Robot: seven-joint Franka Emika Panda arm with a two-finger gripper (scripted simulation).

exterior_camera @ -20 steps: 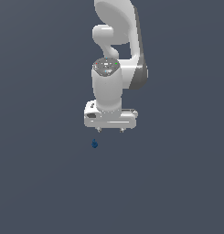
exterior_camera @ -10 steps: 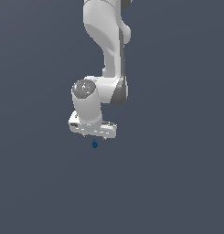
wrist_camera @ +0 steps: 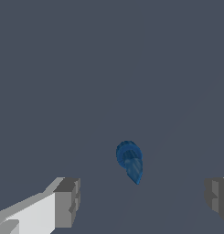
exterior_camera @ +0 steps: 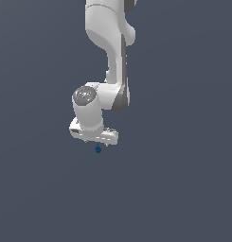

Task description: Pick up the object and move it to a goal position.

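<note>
Just below center in the exterior view, the white arm (exterior_camera: 108, 61) hangs from the top of the frame with its end effector (exterior_camera: 94, 140) poised over the object (exterior_camera: 98, 149), a tiny dark blue blob on the plain grey surface (exterior_camera: 183, 189). The wrist view shows the object (wrist_camera: 130, 161) lying between the two grey fingers (wrist_camera: 67, 202), touching neither; the fingers stand wide apart, one near each side of that frame's lower edge. No brand, label or writing can be read anywhere on the arm, the object or the surface.
</note>
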